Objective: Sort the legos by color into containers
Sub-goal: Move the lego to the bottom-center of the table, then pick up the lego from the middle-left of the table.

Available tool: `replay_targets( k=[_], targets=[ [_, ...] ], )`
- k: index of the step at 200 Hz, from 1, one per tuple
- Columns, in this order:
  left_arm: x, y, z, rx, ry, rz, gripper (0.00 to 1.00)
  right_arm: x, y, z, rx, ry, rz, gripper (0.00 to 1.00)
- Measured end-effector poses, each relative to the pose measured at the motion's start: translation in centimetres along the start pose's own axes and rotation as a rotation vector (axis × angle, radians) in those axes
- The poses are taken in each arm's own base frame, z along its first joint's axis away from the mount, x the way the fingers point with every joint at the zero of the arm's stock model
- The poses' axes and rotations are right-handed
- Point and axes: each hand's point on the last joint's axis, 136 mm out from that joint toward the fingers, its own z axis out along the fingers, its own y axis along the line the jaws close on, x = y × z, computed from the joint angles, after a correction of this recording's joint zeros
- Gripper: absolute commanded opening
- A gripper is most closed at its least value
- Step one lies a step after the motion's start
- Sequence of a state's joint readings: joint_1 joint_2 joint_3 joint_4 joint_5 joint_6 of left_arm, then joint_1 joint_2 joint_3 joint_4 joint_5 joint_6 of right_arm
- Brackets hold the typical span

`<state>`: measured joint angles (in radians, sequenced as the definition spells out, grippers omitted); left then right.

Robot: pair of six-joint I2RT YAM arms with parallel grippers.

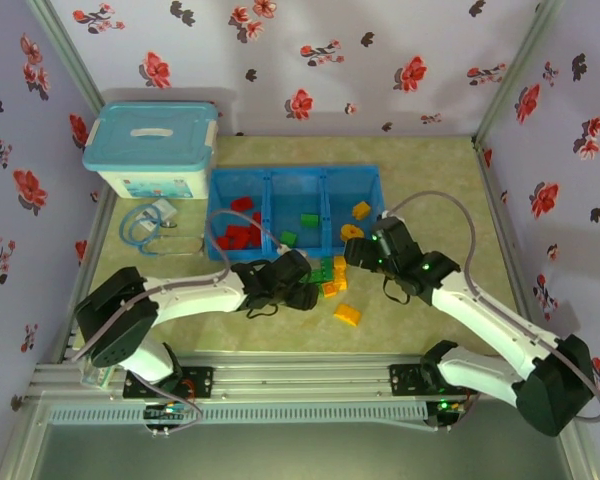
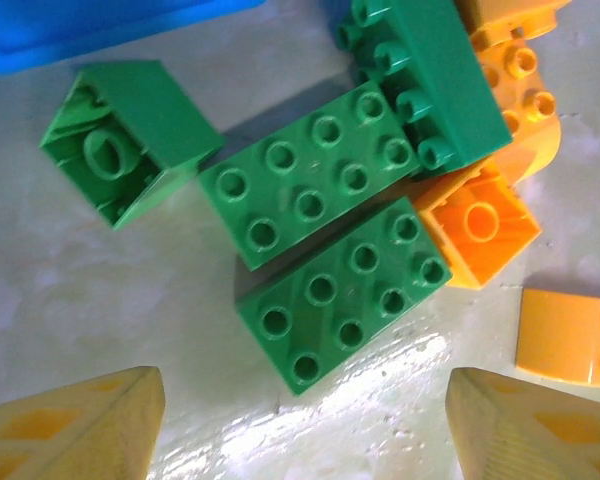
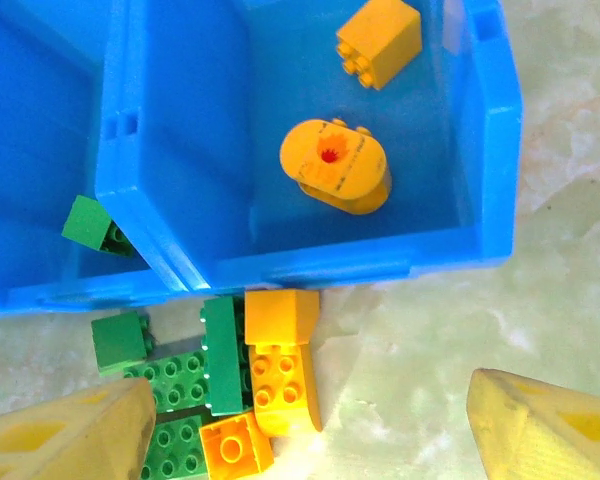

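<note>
Left wrist view: left hand (image 2: 305,400) spread empty above green plastic bricks (image 2: 345,290) on the counter (image 2: 80,290); right hand (image 3: 310,385) likewise released near the blue plastic bins (image 3: 330,265).

Bright, even overhead light. Glare streak on table (image 2: 310,440) in left wrist view. Short, soft shadows beside legos (image 2: 310,190).

Loose bricks (image 3: 223,355) crowd against the tray's (image 3: 330,268) front wall; bare desk (image 3: 430,380) lies open beside them.
</note>
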<state>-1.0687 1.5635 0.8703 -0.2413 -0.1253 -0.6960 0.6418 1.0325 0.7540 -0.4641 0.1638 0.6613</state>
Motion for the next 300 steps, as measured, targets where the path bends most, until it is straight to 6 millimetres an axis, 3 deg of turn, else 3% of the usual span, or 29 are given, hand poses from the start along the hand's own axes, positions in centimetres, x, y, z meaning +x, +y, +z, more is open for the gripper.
replay_targets(
  k=[42,95,134,167,182,200,214,256,300],
  targets=[
    [-0.7,-0.5,1.3,-0.010,0.019,0.025,0.58,0.4,-0.4,-0.5,-0.020,-0.024,0.036,0.80],
    [-0.3,1.2,2.8,-0.057,0.063,-0.005,0.47,1.0,-0.9,-0.6,-0.024,-0.027,0.055,0.79],
    [-0.3,1.3,2.7,-0.056,0.055,-0.041,0.41,1.0,-0.9,-0.5,-0.029,-0.033,0.064,0.79],
    [1.8,2.8,1.1,-0.088,0.060,-0.089,0.40,1.2,-1.0,-0.3,-0.030,-0.033,0.065,0.79],
    [2.8,3.2,0.4,-0.106,0.064,-0.099,0.48,1.1,-0.9,-0.2,-0.033,-0.036,0.066,0.79],
    [4.0,3.2,-0.5,-0.111,0.074,-0.087,0.67,1.0,-0.7,0.0,-0.038,-0.036,0.067,0.79],
    [4.2,3.0,-1.3,-0.098,0.061,-0.084,0.74,1.0,-0.7,0.1,-0.039,-0.033,0.067,0.79],
    [1.8,2.2,-3.7,-0.058,-0.031,-0.029,0.79,1.2,-0.6,0.1,-0.041,-0.029,0.063,0.79],
    [0.7,0.6,-3.0,-0.065,0.026,0.112,0.81,1.1,-0.3,-0.3,-0.056,-0.035,0.060,0.80]
  ],
)
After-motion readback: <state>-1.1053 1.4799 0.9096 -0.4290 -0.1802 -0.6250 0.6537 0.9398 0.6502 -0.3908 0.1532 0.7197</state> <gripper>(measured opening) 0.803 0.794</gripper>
